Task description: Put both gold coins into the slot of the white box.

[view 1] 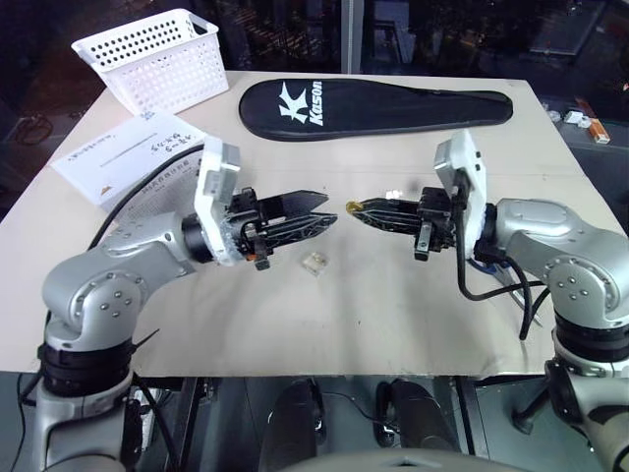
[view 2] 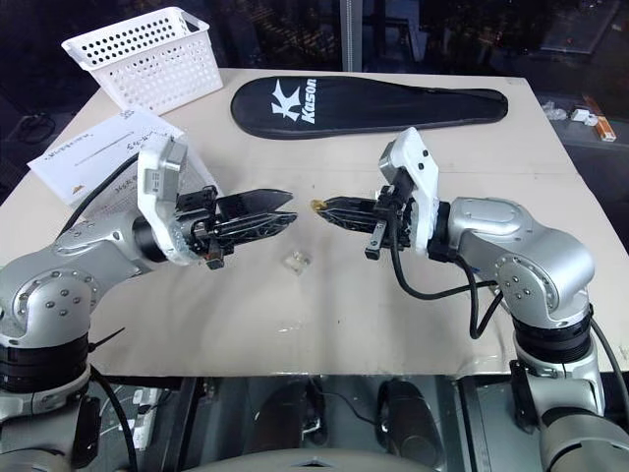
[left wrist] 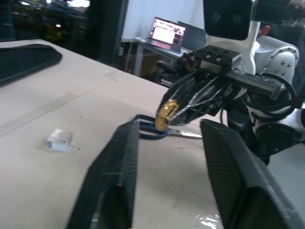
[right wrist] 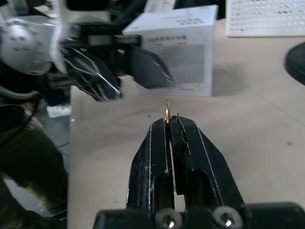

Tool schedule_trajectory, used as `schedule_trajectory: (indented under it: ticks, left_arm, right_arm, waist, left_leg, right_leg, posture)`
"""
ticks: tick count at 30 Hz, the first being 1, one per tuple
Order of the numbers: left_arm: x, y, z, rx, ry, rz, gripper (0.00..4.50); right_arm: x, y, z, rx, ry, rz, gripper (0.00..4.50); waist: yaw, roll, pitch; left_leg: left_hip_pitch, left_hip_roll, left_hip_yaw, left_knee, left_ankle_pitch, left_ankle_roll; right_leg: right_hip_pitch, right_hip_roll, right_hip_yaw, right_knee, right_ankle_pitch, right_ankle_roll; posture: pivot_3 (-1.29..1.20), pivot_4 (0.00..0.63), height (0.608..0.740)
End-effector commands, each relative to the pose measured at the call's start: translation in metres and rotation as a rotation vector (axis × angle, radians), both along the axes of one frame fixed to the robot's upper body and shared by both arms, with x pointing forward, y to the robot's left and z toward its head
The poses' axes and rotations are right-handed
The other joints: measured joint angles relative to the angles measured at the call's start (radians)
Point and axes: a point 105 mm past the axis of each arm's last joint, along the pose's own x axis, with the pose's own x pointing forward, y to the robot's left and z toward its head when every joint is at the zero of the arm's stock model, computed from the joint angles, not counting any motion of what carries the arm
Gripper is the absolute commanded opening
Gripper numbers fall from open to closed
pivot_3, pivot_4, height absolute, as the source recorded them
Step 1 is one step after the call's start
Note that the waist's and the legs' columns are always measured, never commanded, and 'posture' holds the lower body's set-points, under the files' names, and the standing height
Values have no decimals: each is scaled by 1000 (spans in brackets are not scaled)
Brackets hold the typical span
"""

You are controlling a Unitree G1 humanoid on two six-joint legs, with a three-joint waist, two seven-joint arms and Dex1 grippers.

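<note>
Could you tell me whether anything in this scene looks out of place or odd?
Nothing is spilled or damaged. One oddity: the right gripper pinches a gold coin by its very edge, most of it sticking out, so the hold looks precarious. The left gripper faces it, fingers apart.

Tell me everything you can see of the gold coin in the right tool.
The gold coin is a tiny shiny disc, metallic by its look. It stands on edge, pinched at its lower part between the shut tips of the right tool, most of it sticking out past them. It is held in the air above the table, facing the left tool, which is not touching it.
</note>
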Motion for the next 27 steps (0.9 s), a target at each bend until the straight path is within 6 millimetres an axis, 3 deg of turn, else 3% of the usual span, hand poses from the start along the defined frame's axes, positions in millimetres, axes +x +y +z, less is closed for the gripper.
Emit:
schedule_trajectory:
  ticks: [1,19,20,23,27]
  left_arm:
    - [-4,-4,7,16,-35,-57,2024]
    - [-6,-8,7,22,-41,-103,2024]
    - [-6,-8,8,22,-45,-103,1455]
    - [-6,-9,8,26,-58,-97,330]
    - [-7,-11,8,23,-55,-111,330]
  right_arm:
    - [-13,0,16,17,-73,52,0]
    - [-20,4,14,5,-77,99,0]
    - [-20,4,13,4,-77,99,0]
    - [-20,5,12,1,-80,103,0]
    - [-20,5,12,0,-82,105,0]
  waist:
    - [1,0,0]
    - [3,0,0]
    - [3,0,0]
    - [3,0,0]
    - [5,0,0]
  left_leg:
    - [0,0,0,0,0,0]
    - [0,0,0,0,0,0]
    - [0,0,0,0,0,0]
    - [0,0,0,0,0,0]
    - [0,0,0,0,0,0]
  right_leg:
    - [0,0,0,0,0,0]
    - [0,0,0,0,0,0]
    - [0,0,0,0,0,0]
    - [0,0,0,0,0,0]
    - [0,0,0,0,0,0]
  posture:
    - [0,150,740]
    - [0,150,740]
    - [0,150,740]
    - [0,150,740]
    - [0,150,740]
